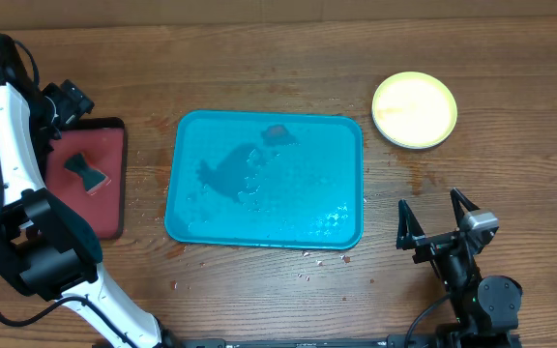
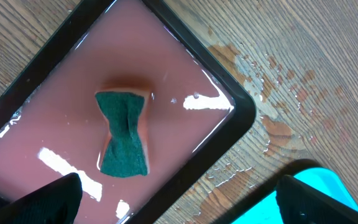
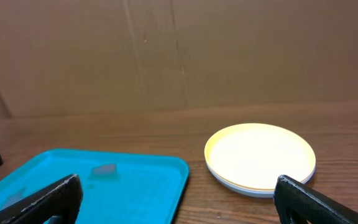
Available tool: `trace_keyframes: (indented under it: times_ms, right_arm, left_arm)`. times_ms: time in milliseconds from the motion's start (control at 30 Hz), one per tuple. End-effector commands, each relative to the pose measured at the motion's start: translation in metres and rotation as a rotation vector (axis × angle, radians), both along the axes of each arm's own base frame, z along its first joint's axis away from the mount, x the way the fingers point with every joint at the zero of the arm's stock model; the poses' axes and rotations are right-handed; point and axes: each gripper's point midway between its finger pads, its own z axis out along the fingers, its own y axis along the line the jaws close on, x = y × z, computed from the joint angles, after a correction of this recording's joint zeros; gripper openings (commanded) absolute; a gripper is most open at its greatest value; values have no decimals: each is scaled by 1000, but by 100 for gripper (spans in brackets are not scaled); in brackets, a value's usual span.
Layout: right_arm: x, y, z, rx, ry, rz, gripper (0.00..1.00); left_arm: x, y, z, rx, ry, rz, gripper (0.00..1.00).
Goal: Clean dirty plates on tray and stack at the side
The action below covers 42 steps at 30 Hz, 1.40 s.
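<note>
The turquoise tray (image 1: 264,179) lies mid-table with no plate on it, only water patches and a small reddish smear (image 1: 277,133). The plates (image 1: 414,109) sit stacked on the wood to its back right, the yellow-green rimmed one on top with a clean white centre; the right wrist view shows the stacked plates (image 3: 260,155) beyond the tray (image 3: 104,186). My right gripper (image 1: 435,220) hovers open near the front edge, right of the tray, holding nothing. My left gripper (image 2: 179,208) hangs open above a green sponge (image 2: 124,134).
The sponge (image 1: 87,172) lies in a black-rimmed tray with a pink-red inside (image 1: 114,203) at the left. Water drops and reddish stains spot the wood (image 2: 272,99) between the two trays. A brown wall stands at the back.
</note>
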Motion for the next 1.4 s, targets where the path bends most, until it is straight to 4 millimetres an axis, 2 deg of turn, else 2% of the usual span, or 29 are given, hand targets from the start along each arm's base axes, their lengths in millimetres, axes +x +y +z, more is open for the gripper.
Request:
trace_keyframes:
  times_ms: [0, 533, 1367]
  right_arm:
    - [3, -8, -11, 4, 8, -41, 100]
    - [4, -15, -13, 2, 17, -80, 100]
    - [4, -14, -13, 2, 16, -79, 100]
  left_arm:
    - [0, 4, 9, 7, -23, 12, 99]
    - [0, 4, 9, 7, -23, 12, 100]
    - [0, 4, 9, 7, -23, 12, 100]
